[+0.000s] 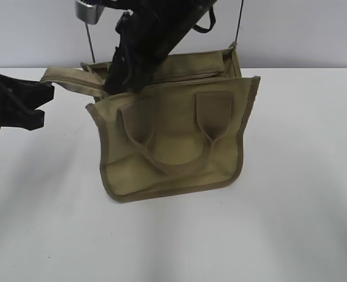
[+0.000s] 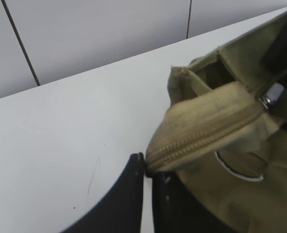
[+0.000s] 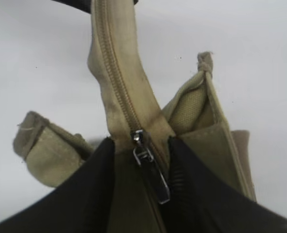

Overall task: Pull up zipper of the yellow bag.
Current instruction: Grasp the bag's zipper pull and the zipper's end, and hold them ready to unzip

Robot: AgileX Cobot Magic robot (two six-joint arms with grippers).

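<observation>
The yellow bag (image 1: 173, 141) stands on the white table, handles facing me. My left gripper (image 1: 47, 94) is at the bag's left. In the left wrist view it (image 2: 145, 167) is shut on the end of the khaki zip tape (image 2: 201, 138), which is pulled out sideways. My right gripper (image 1: 125, 82) reaches down from above onto the bag's top left corner. In the right wrist view its fingers (image 3: 141, 143) are apart, one on each side of the tape. The silver zipper pull (image 3: 152, 167) hangs between them, against the right finger. The teeth beyond the slider are closed.
A short corner of the bag sticks out behind the tape. A silver ring (image 2: 240, 170) hangs on the bag under the tape. A white wall with dark seams (image 2: 22, 43) rises behind the table. The white table (image 1: 290, 223) surrounds the bag.
</observation>
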